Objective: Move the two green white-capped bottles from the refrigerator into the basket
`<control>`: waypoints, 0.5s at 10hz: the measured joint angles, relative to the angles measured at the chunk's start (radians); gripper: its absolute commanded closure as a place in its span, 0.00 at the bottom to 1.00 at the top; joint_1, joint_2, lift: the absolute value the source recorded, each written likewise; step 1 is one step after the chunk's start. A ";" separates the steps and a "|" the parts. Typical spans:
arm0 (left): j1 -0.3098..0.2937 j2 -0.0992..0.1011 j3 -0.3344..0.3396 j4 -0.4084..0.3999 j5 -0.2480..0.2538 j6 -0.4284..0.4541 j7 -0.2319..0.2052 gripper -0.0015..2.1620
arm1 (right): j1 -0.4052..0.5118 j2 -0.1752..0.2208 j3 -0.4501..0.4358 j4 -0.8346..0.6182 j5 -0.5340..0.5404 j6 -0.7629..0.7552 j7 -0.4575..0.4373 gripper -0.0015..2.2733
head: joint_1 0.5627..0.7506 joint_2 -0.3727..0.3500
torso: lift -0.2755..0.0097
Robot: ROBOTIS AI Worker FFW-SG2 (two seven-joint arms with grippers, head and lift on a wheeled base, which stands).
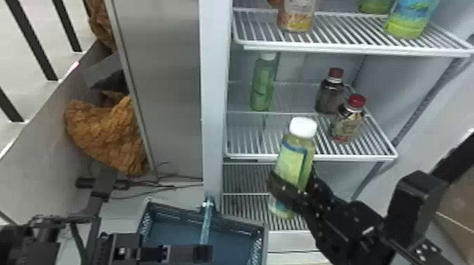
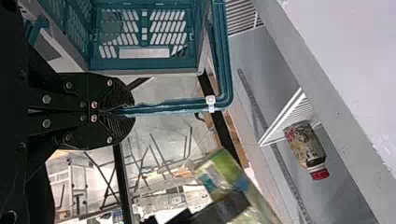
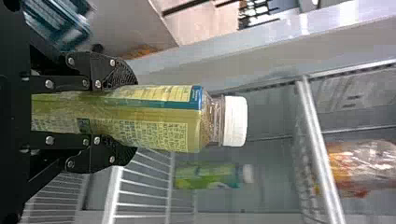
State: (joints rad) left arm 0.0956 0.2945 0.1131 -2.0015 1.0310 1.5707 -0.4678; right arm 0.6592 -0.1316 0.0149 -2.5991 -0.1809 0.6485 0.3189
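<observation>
Between the right gripper (image 1: pixel 293 172) fingers, a green bottle (image 1: pixel 293 158) was clamped.
Beyond that gripper, another green bottle (image 1: pixel 262 84) stood shelved; the left gripper (image 1: pixel 205 249) pinched the basket handle (image 1: pixel 206 225).

An open refrigerator (image 1: pixel 213 105) with pale walls and white wire shelves, beside a gray panel (image 1: pixel 160 88).
In the head view, an upper shelf (image 1: pixel 352 50) and a middle shelf (image 1: pixel 317 158) run across the pale interior, with more wire racking below. The smooth gray panel stands left of the refrigerator; past its edge is bunched, crinkled brown material (image 1: pixel 105 130), with thin dark cables (image 1: pixel 172 186) below it. Dark slanted bars (image 1: pixel 35 45) cross a pale area at upper left. A brown surface (image 1: pixel 460 197) shows at the right edge. Bright reflections mark a pale edge (image 3: pixel 327 23) in the right wrist view. In the left wrist view, thin metal frames crowd a pale floor (image 2: pixel 180 123).
</observation>
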 measured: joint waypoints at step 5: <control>-0.004 0.000 0.001 0.000 -0.001 0.000 0.000 0.55 | -0.006 -0.001 -0.012 -0.035 -0.018 0.300 0.074 0.40 | 0.70 0.41 | 0.04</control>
State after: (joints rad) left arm 0.0919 0.2943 0.1137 -2.0015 1.0299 1.5707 -0.4678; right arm 0.6534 -0.1327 0.0027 -2.6337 -0.1990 0.9482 0.3931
